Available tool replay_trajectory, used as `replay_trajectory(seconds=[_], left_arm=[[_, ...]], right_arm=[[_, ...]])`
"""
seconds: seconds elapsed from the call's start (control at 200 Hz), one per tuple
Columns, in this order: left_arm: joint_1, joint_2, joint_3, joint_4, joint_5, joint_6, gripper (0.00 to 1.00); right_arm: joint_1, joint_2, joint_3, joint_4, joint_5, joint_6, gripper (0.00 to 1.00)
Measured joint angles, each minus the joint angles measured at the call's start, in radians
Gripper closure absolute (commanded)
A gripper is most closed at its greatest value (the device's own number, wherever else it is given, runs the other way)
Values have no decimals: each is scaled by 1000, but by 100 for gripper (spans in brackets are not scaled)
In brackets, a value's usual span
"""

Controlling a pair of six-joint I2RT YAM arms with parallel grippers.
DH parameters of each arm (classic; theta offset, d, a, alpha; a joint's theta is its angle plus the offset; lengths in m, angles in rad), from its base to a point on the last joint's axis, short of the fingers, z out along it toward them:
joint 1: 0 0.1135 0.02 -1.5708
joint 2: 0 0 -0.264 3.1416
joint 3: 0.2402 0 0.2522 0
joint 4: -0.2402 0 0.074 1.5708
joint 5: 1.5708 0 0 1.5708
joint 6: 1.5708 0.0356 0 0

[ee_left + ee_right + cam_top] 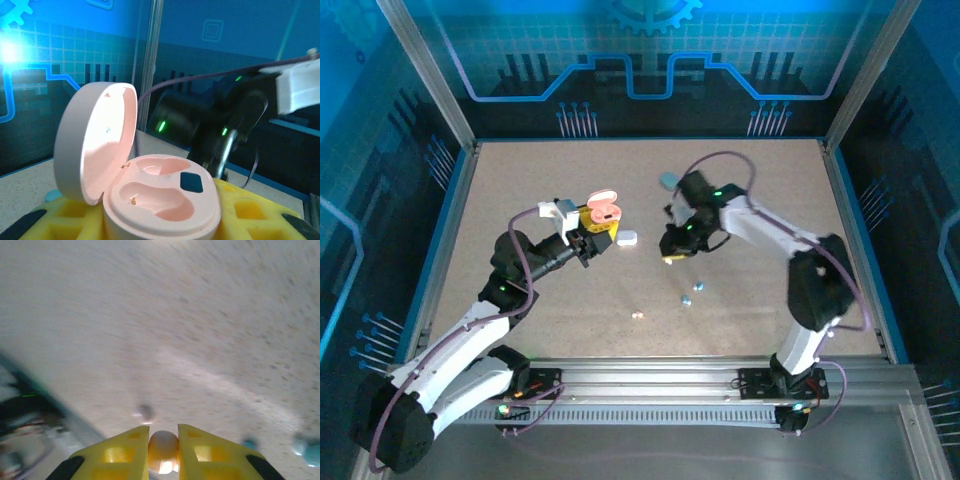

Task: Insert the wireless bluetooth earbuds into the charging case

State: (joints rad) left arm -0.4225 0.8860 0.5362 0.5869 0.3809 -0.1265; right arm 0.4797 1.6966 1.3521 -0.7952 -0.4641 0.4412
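Earbud [163, 450] — pale nub between yellow fingers [120, 452], glossy pink case [150, 197]

Table [520, 200]: speckled beige top, matte, with a blue strip [440, 240] along its left edge. From the right wrist view we see the same surface [175, 315] smeared by motion blur.

Back wall [770, 50]: blue panel printed with a fine grid and circuit-like lines, and a gear motif [650, 12] at top centre. Side walls are the same blue.

Frame: two aluminium posts, left [425, 70] and right [875, 70], slant up from the far corners. A ribbed metal rail [650, 380] runs along the near edge.

Left wrist view: a post [150, 60] stands upright, there is bright glare [10, 50] at left, and we note a nested-square print [216, 30] on the panel.
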Motion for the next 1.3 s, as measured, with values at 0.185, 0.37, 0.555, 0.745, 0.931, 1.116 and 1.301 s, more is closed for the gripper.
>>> replay_trajectory(seconds=[0.185, 0.37, 0.555, 0.745, 0.931, 1.116, 1.301], left_arm=[[0, 20, 0, 0, 0, 4, 67], [0, 39, 0, 0, 0, 11, 67], [0, 58, 0, 0, 2, 30, 67], [0, 91, 1, 1, 36, 56, 67], [1, 140, 11, 2, 78, 83, 67], [0, 163, 11, 1, 92, 126, 67], [-10, 177, 13, 0, 97, 159, 67]], right_arm=[[-95, -121, -31, 210, -399, 95, 80], [-107, -136, -53, 369, -634, 223, 80], [-110, -146, -53, 424, -731, 292, 79], [-110, -154, -52, 447, -724, 393, 79], [-110, -166, -71, 501, -660, 531, 79], [-111, -168, -104, 562, -639, 632, 79], [-111, -172, -112, 587, -635, 681, 79]])
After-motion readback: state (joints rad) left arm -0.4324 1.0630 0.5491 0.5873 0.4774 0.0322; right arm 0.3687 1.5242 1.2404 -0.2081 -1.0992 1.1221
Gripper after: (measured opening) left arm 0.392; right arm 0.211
